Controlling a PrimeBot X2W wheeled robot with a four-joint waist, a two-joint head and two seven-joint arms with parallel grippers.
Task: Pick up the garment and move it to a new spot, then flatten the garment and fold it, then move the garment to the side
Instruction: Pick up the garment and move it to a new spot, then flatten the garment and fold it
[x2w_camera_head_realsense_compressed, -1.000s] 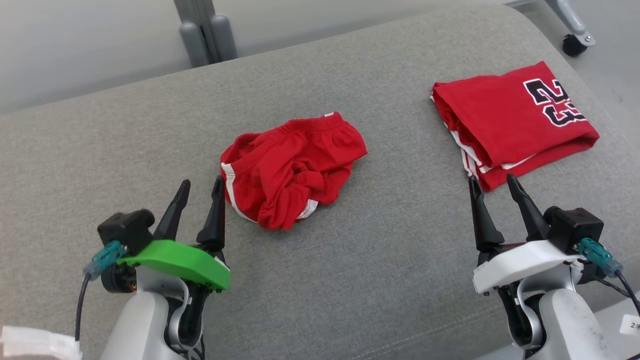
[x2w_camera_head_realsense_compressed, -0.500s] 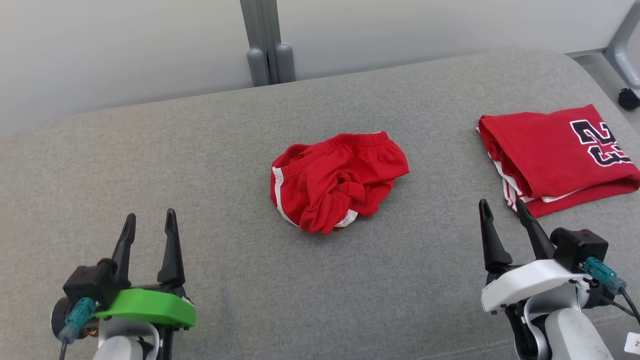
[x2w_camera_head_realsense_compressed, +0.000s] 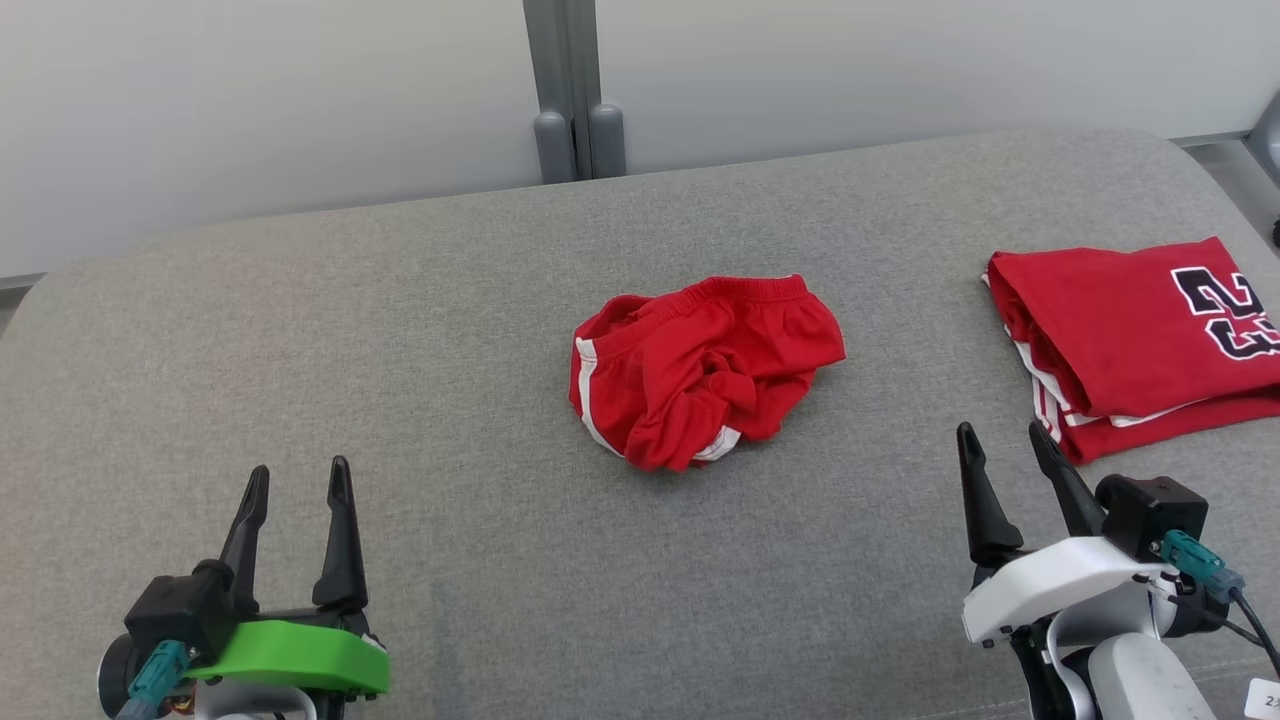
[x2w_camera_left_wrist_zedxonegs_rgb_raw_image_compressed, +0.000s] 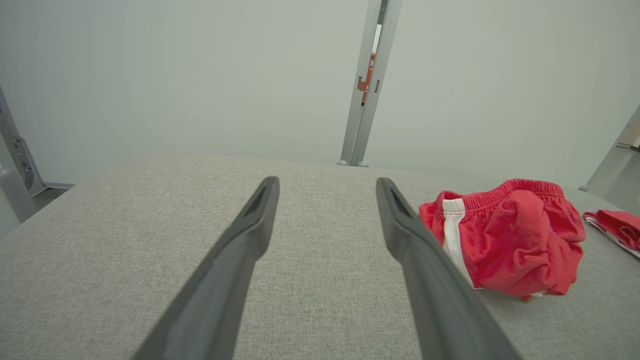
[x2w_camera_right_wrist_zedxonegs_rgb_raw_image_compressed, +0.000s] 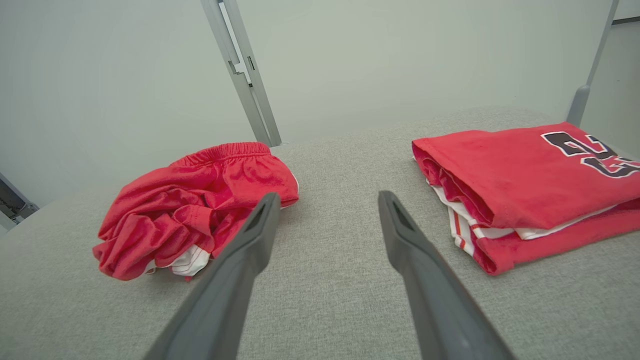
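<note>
A folded red shirt with a dark number on it is laid at the far right of the grey padded top. Its white-striped edges are turned toward the left. It is found just beyond the right gripper, close to the finger tips but not touched by them.

The garment, a pair of red shorts with white stripes, is bunched up in a heap near the middle of the top. Its stretchy waistband is turned to the far side. It is kept well apart from the folded red shirt. It is placed farther away than both grippers and between them. Bare grey cloth is seen between the heap and each gripper.

The left gripper is held low at the near left, with its two dark fingers spread wide and pointed away. The right gripper is held at the near right, and its fingers are spread wide too. Grey cloth is seen through both gaps.

The top is covered in rough grey cloth and is rounded at its far corners. Behind it a pale wall is seen, split by a grey post with two round feet.
</note>
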